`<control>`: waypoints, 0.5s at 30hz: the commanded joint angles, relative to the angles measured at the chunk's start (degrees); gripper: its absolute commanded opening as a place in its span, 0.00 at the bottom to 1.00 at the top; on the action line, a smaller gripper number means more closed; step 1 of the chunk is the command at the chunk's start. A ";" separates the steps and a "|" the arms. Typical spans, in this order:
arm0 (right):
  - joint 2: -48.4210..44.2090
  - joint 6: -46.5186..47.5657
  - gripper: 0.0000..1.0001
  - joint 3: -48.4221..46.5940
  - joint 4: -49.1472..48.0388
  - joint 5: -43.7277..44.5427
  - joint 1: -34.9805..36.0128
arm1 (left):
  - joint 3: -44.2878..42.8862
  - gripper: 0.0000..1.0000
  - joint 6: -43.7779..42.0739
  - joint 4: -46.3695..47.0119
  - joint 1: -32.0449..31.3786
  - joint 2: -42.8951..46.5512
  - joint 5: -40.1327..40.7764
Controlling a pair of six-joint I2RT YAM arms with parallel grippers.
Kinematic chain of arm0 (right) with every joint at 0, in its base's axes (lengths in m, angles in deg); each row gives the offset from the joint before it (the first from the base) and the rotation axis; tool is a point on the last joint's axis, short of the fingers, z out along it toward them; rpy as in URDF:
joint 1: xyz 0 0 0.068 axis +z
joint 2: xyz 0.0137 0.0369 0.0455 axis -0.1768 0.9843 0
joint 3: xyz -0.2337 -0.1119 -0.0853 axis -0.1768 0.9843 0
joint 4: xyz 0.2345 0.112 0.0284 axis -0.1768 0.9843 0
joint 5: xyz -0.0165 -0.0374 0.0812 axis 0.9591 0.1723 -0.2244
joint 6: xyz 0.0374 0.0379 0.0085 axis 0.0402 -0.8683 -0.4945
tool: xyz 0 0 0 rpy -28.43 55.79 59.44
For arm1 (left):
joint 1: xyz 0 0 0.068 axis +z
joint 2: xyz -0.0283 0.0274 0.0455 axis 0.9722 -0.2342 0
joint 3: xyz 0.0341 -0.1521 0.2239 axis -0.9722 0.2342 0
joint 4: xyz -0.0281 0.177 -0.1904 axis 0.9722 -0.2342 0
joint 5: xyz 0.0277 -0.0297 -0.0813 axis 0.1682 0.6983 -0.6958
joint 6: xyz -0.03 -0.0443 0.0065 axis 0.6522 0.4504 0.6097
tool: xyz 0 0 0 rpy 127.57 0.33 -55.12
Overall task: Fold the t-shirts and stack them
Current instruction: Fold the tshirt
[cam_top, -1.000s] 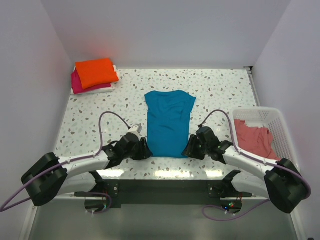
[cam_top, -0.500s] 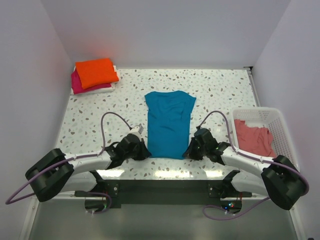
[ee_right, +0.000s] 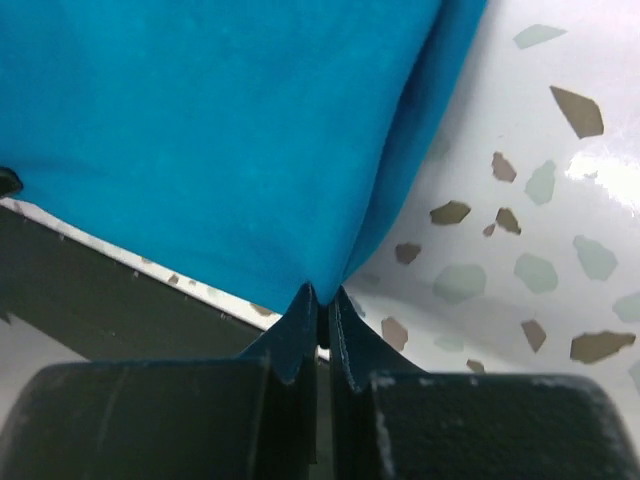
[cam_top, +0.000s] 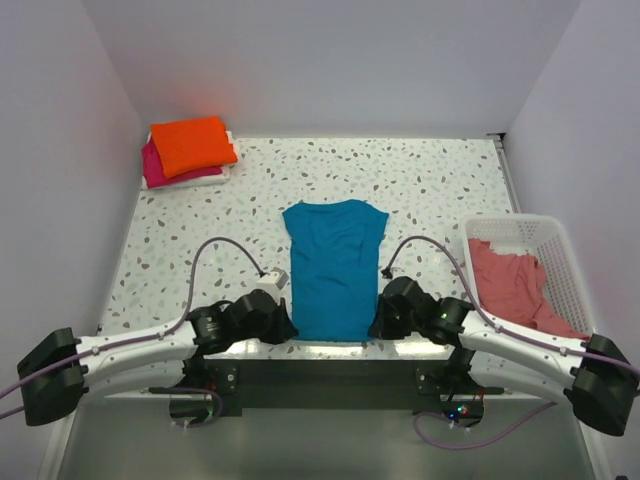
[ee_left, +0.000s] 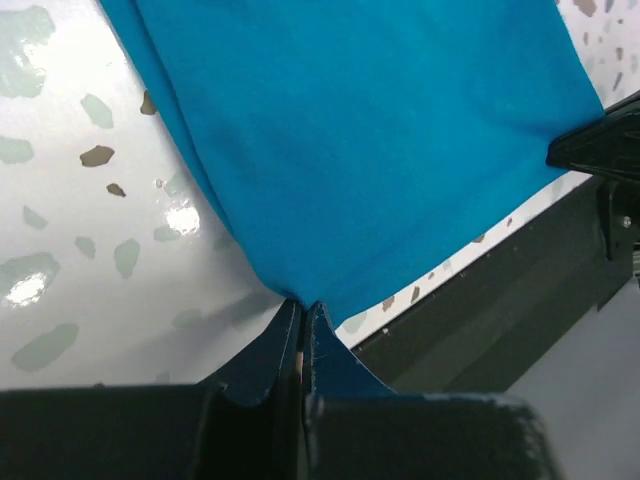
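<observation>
I've got the left gripper (ee_left: 303, 312) clamped on the near-left hem corner of the teal t-shirt (cam_top: 335, 265) and the right gripper (ee_right: 322, 302) clamped on the near-right corner. It lies flat mid-worktop (cam_top: 440, 180), long axis running straight away from me, collar far, 1 arm per corner. The fold probably goes hem toward collar. The orange t-shirt (cam_top: 192, 143) sits on the magenta t-shirt (cam_top: 152, 166) far left. The salmon t-shirt (cam_top: 510, 282) is in the basket (cam_top: 515, 220).

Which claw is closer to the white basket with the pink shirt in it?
The right claw. It pinches a near corner of the blue shirt, with the basket off to its right. The left claw pinches the other near corner, farther from the basket.
</observation>
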 commanded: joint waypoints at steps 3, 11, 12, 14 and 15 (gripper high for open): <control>-5.22 2.59 0.00 -7.98 12.93 10.28 2.92 | -3.19 0.00 2.84 -13.67 -1.73 9.90 7.49; -3.55 5.50 0.00 -18.71 20.23 20.12 2.92 | -15.22 0.00 -1.02 -19.48 -1.64 8.26 16.45; -3.11 6.02 0.00 -20.37 20.41 21.01 2.92 | -16.20 0.00 -1.64 -19.39 -1.56 7.21 17.16; -1.80 6.64 0.00 -22.31 21.02 23.20 2.75 | -18.74 0.00 -3.65 -18.96 -0.95 5.80 18.48; -0.05 7.43 0.00 -24.32 21.20 23.82 2.75 | -19.45 0.00 -4.71 -18.26 -0.33 4.22 18.23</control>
